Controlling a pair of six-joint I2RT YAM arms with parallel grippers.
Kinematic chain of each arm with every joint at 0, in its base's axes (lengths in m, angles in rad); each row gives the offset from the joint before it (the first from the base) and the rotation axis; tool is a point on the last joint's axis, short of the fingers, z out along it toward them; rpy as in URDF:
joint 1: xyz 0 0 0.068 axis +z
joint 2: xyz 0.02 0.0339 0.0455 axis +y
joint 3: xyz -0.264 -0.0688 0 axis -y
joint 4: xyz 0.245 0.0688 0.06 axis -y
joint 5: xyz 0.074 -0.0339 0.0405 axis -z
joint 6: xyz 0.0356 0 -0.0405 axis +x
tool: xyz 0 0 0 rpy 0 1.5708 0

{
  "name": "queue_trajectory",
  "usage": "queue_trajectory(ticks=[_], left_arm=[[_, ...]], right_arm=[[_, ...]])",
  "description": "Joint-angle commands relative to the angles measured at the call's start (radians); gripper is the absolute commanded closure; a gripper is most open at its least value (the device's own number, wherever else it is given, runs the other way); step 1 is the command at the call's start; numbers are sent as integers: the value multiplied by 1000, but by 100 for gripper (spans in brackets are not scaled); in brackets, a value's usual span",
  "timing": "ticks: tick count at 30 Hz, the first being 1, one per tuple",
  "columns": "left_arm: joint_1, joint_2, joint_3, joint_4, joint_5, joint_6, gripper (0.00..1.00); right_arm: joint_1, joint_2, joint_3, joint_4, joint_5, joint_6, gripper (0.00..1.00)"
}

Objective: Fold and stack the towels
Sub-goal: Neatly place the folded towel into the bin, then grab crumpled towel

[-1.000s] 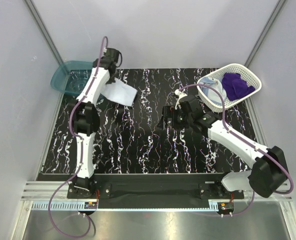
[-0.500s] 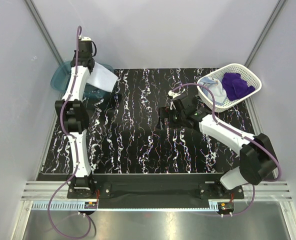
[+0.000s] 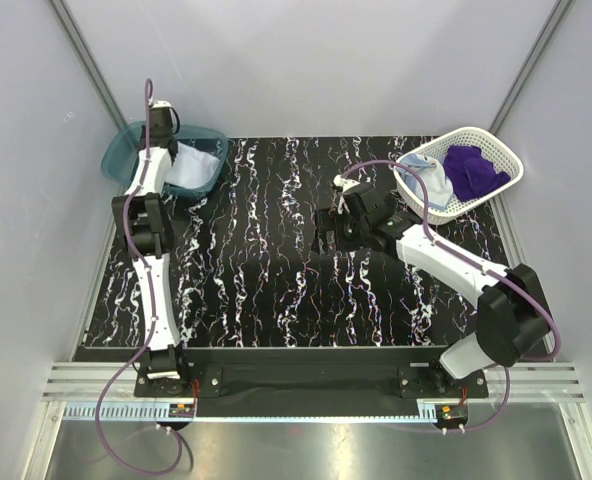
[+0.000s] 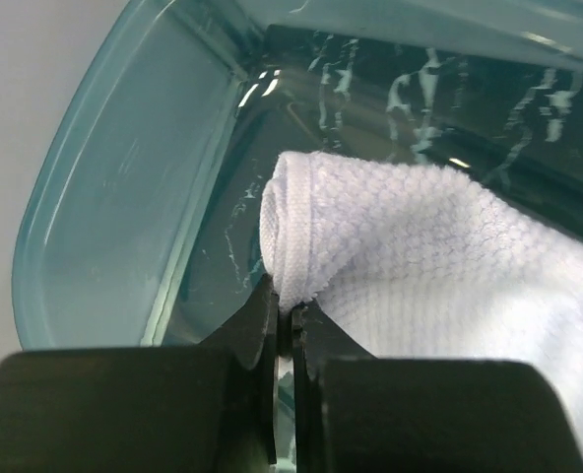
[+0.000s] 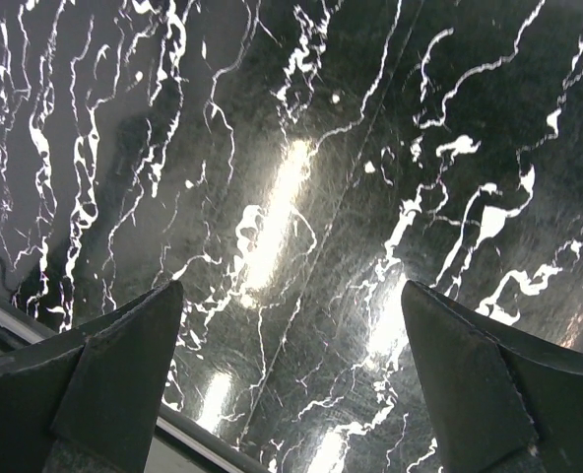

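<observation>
The black, white-veined bench (image 3: pixel 276 290) carries a teal bin (image 3: pixel 111 165) at its far left corner and a white mesh basket (image 3: pixel 476 205) at its far right.

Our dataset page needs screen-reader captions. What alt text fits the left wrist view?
The left gripper, jaws shut, pinches the rolled edge of a white waffle-textured towel over a teal translucent bin, whose rounded corner fills the left side.

Towel (image 3: pixel 198 169) in bin (image 3: pixel 117 160) far-L; basket (image 3: pixel 473 131) far-R.
</observation>
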Motion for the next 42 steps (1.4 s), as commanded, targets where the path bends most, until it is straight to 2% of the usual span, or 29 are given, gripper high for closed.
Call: queue_trajectory(ticks=[1,4,9,11,13,17,21,23,24,27,29,32,34,38,42], left_arm=[[23,-7,29,112,29,-2,100],[34,2,34,132,38,16,96],[34,-1,20,154,36,63,57],[32,-22,9,137,39,58,54],[20,-51,-7,123,23,55,44],[-50,-209,-60,47,24,9,42],[-179,-396,-168,-42,65,-51,37],[-268,-468,-216,-97,155,-110,36],[-299,-547,-275,-113,183,-161,35],[-425,-663,-469,-100,387,-340,35],[-536,-741,-574,-81,411,-402,35],[-638,-788,-616,-145,439,-405,35],[-661,-824,-638,-196,423,-424,35],[-680,-924,-861,-93,578,-462,35],[-696,-972,-971,-58,645,-485,35]], right_arm=[[3,16,65,7,12,-26,0],[1,22,78,0,18,-32,0],[1,19,82,2,30,-35,0],[1,19,88,-6,38,-35,0],[1,14,96,-12,38,-35,0],[0,-13,137,-38,84,-13,0],[-54,11,283,-145,295,22,0],[-167,29,366,-197,319,31,0],[-213,37,396,-213,319,28,0],[-388,91,542,-248,331,5,0],[-500,170,604,-254,297,-7,0],[-598,296,720,-283,247,2,1],[-615,383,785,-270,173,-1,2],[-683,516,889,-239,118,-3,2],[-735,640,992,-230,47,43,2]])
